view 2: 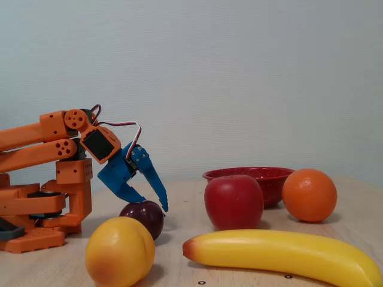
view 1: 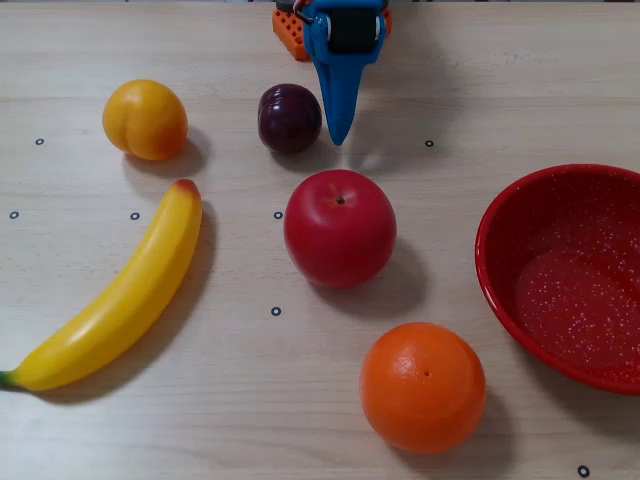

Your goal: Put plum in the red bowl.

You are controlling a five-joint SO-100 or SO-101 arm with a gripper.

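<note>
Overhead crops the red bowl at the right edge, while the fixed view shows the jaws parted, empty, above the plum.

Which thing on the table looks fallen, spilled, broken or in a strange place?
Nothing stands out. The plum, apple, orange, banana and peach lie whole on the table, and the red bowl sits upright and empty.
</note>
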